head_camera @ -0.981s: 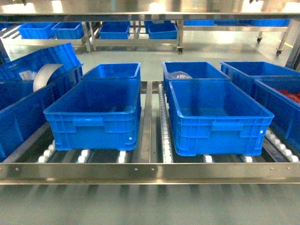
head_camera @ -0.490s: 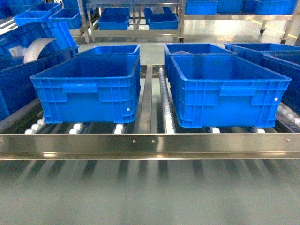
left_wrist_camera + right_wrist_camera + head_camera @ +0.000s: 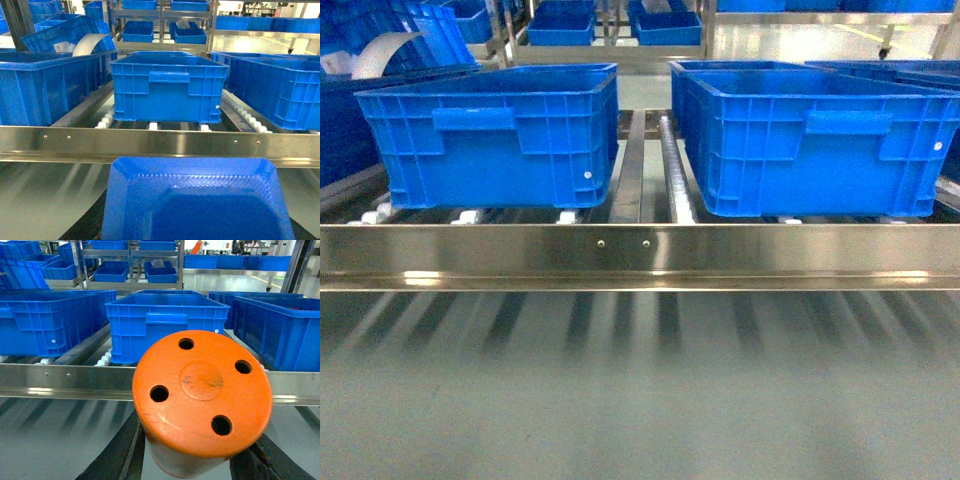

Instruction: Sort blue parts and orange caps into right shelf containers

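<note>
In the left wrist view a blue part (image 3: 197, 200), a shallow tray-like moulding, fills the lower frame in my left gripper (image 3: 195, 222); only dark finger edges show beside it. My right gripper (image 3: 200, 460) is shut on an orange cap (image 3: 202, 390), a cylinder with holes in its round face, between two dark fingers (image 3: 120, 455). Both grippers hang in front of the shelf's steel rail and neither shows in the head view. Two right shelf containers, big blue crates (image 3: 490, 135) (image 3: 810, 135), stand side by side on the rollers, seen side-on with their insides hidden.
A steel front rail (image 3: 640, 255) runs across the shelf, with white rollers (image 3: 470, 216) under the crates and a roller track (image 3: 672, 170) between them. More blue crates flank them (image 3: 45, 85) (image 3: 280, 325). A rack of crates (image 3: 670, 25) stands behind.
The head view has dropped lower: the shelf and crates have risen in the frame, going from seen from above with open insides to seen side-on.
</note>
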`<state>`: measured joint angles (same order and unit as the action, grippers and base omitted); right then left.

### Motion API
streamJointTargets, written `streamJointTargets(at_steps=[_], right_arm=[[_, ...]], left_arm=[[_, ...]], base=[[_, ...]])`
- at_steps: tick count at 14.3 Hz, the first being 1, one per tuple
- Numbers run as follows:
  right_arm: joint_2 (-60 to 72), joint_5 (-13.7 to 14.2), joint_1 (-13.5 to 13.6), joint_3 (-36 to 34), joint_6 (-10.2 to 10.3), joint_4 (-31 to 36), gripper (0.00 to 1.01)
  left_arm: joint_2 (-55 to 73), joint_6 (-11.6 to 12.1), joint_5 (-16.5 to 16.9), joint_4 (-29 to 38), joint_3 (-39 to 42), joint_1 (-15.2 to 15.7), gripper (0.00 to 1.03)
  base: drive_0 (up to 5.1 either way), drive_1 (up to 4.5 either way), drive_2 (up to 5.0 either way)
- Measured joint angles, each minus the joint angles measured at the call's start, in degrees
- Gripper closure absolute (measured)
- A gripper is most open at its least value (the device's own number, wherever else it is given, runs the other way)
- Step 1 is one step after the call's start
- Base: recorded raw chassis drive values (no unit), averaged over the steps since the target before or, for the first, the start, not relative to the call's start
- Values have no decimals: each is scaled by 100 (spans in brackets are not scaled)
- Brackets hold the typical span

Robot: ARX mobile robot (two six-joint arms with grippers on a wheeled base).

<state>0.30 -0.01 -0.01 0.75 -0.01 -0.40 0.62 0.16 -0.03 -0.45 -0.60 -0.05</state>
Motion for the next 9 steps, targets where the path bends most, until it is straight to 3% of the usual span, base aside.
streamJointTargets(at_steps=[7, 9], right_arm=[[0, 0, 0, 0, 0, 2, 60], [0, 0, 0, 0, 0, 11, 60]], left_arm=[[0, 0, 0, 4, 0, 0, 60], [0, 2, -2, 2, 0, 0, 60]], base=[[0, 0, 0], [-4, 429, -437]])
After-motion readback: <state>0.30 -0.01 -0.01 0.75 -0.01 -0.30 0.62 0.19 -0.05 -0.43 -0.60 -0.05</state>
